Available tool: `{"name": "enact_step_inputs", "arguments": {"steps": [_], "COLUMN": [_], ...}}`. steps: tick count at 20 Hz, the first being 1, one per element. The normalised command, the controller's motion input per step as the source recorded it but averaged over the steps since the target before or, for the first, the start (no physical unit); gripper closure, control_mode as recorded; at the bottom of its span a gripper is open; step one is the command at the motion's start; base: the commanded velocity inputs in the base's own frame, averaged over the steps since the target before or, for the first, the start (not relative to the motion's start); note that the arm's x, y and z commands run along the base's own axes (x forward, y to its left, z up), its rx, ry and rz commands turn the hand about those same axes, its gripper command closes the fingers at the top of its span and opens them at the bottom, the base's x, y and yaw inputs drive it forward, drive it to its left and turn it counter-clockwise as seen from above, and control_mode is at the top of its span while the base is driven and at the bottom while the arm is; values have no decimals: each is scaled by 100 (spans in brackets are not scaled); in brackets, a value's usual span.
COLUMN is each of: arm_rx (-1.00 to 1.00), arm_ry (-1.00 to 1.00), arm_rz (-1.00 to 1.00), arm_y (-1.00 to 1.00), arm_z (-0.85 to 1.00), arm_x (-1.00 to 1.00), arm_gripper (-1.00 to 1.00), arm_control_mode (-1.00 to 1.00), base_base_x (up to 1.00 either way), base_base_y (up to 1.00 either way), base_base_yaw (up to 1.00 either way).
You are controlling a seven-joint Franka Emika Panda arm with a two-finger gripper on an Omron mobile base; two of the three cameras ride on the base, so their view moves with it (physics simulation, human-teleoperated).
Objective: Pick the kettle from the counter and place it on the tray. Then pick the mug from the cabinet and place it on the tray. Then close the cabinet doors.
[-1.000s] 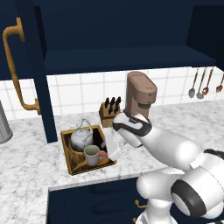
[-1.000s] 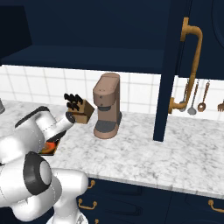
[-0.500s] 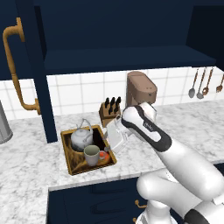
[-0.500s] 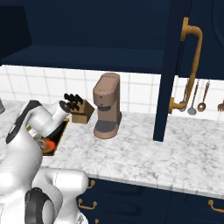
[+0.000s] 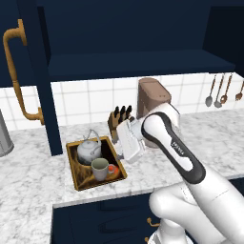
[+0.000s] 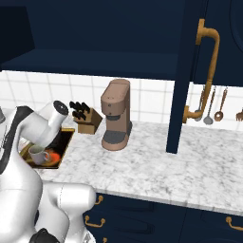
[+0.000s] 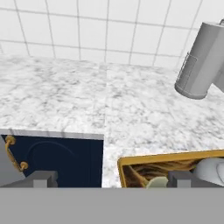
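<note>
The silver-grey kettle (image 5: 89, 149) and the beige mug (image 5: 100, 169) both stand inside the dark tray (image 5: 76, 180) on the marbled counter (image 5: 33, 178). My gripper (image 5: 122, 146) hangs open just right of the tray, a little above the counter, holding nothing. In the hand view its fingertips (image 7: 42, 177) stand wide apart over the tray's corner (image 7: 175, 158), with the kettle's side (image 7: 213, 169) and the mug's rim (image 7: 157, 182) at the bottom. The cabinet stands open: left door (image 5: 32, 71), right door (image 6: 185, 71), navy shelf (image 5: 138, 64).
A brown coffee machine (image 5: 151, 100) and a knife block (image 5: 119, 120) stand behind the hand against the tiled wall. A grey canister (image 7: 199, 61) sits at the counter's far left. Utensils (image 6: 213, 104) hang on the wall at the right. Navy drawers (image 7: 57, 162) lie below the counter.
The hand has lifted slightly away from the tray and the forearm has swung up behind it. The mug and kettle stay in the tray.
</note>
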Motion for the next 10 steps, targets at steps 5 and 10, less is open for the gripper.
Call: {"name": "enact_step_inputs", "arguments": {"steps": [5, 10], "arm_rx": [0, 0], "arm_ry": [-5, -10], "arm_rz": [3, 0], "arm_y": [0, 0], "arm_z": [44, 35], "arm_x": [-21, -23], "arm_gripper": [-100, -100], "arm_control_mode": [-100, -100], "base_base_x": [0, 0], "base_base_y": [0, 0], "base_base_yaw": [0, 0]}}
